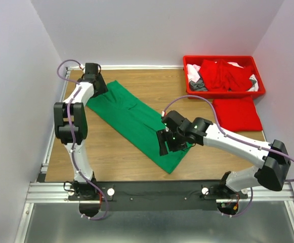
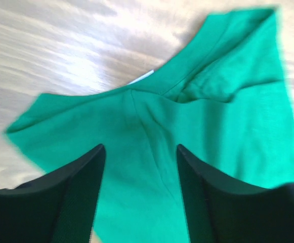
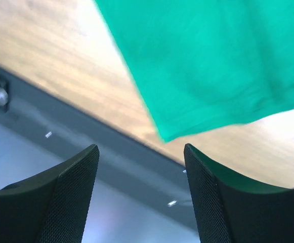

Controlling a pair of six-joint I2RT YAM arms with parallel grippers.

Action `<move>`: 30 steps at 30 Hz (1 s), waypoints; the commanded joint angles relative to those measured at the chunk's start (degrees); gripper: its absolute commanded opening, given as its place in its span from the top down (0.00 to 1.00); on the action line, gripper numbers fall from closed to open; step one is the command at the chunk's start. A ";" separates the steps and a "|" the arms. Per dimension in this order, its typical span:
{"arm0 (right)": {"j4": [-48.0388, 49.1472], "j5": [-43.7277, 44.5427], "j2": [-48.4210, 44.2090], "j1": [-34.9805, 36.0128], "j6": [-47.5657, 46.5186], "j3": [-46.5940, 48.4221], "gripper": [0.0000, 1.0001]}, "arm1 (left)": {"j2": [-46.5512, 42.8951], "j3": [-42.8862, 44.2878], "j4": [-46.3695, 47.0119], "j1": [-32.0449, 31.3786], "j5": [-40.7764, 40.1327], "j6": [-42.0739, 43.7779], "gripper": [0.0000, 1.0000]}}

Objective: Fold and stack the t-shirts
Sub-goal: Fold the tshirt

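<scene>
A bright green t-shirt [image 1: 136, 119], folded into a long strip, lies diagonally across the wooden table. My left gripper [image 1: 97, 83] is open over its collar end; in the left wrist view [image 2: 139, 147] the fingers stand apart above the green cloth [image 2: 212, 116] just behind the neckline. My right gripper [image 1: 166, 143] is open and empty over the hem end; in the right wrist view [image 3: 140, 147] the hem corner of the shirt [image 3: 212, 61] lies just beyond the fingertips. A folded red t-shirt [image 1: 236, 112] lies flat at the right.
A red plastic bin [image 1: 222, 59] stands at the back right, holding a red garment [image 1: 222, 75], a white/pink one [image 1: 193, 71] and a grey one [image 1: 198, 85]. The black front rail [image 1: 152, 192] runs along the near table edge, also in the right wrist view [image 3: 86, 131].
</scene>
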 commanded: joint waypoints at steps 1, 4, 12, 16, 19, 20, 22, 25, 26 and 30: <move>-7.07 13.09 2.96 -1.82 -9.33 2.51 0.24 | -9.92 0.90 -2.09 0.43 -5.58 0.82 0.28; -5.93 15.47 5.43 -4.98 -15.47 3.30 0.21 | -14.49 -3.05 -2.44 -2.73 -5.85 -0.05 0.24; 3.21 8.80 12.91 -11.94 -26.30 2.43 0.02 | -19.60 -17.38 2.03 -11.61 -0.85 -5.06 0.24; 5.58 5.99 16.42 -12.82 -26.83 1.90 0.02 | -16.26 -18.71 3.00 -13.81 -0.67 -6.38 0.24; 7.78 5.28 18.01 -13.34 -26.21 -0.47 0.01 | -13.63 -18.71 3.79 -14.25 -0.31 -6.56 0.24; 8.48 5.28 18.36 -13.43 -26.04 -1.17 0.01 | -13.01 -18.80 4.06 -14.25 -0.31 -6.74 0.24; 9.19 3.35 18.98 -13.52 -25.60 -3.37 0.01 | -11.08 -18.71 4.67 -14.25 -0.31 -6.65 0.24; 9.72 1.95 19.68 -13.52 -24.28 -5.22 0.02 | -7.83 -17.22 4.50 -14.25 -0.31 -5.95 0.24; 9.72 1.07 19.59 -13.52 -23.76 -5.66 0.01 | -6.17 -16.00 4.32 -14.25 -0.66 -5.60 0.24; 9.81 -6.74 18.89 -13.52 -20.51 -6.54 0.00 | -1.24 -10.90 3.45 -14.43 -0.31 -3.23 0.24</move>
